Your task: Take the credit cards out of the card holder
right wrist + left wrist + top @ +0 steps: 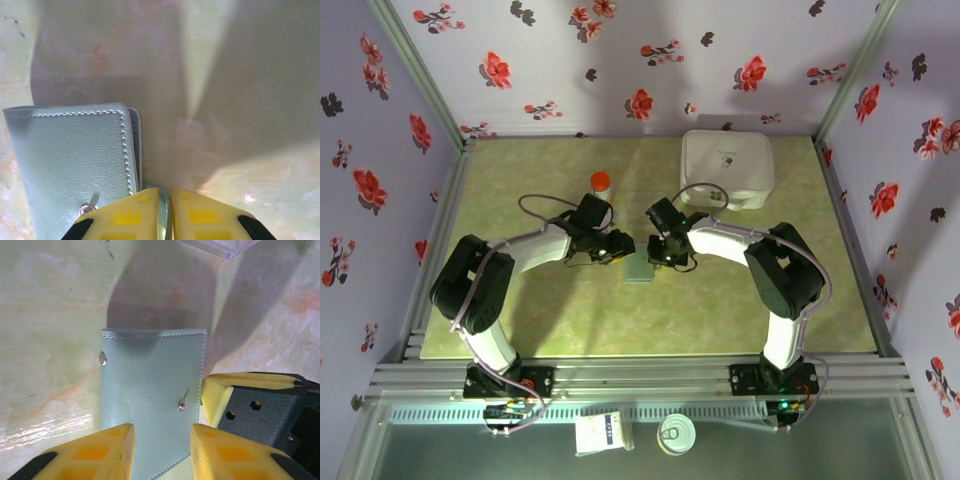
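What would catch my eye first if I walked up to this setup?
Two robot arms meet at the middle of the green table, both bent over a small grey-blue card holder. Up close, the right gripper is partly open at the holder's edge, while the left gripper hangs open over it. The red-flowered walls and a white zip case at the back right stand out too.
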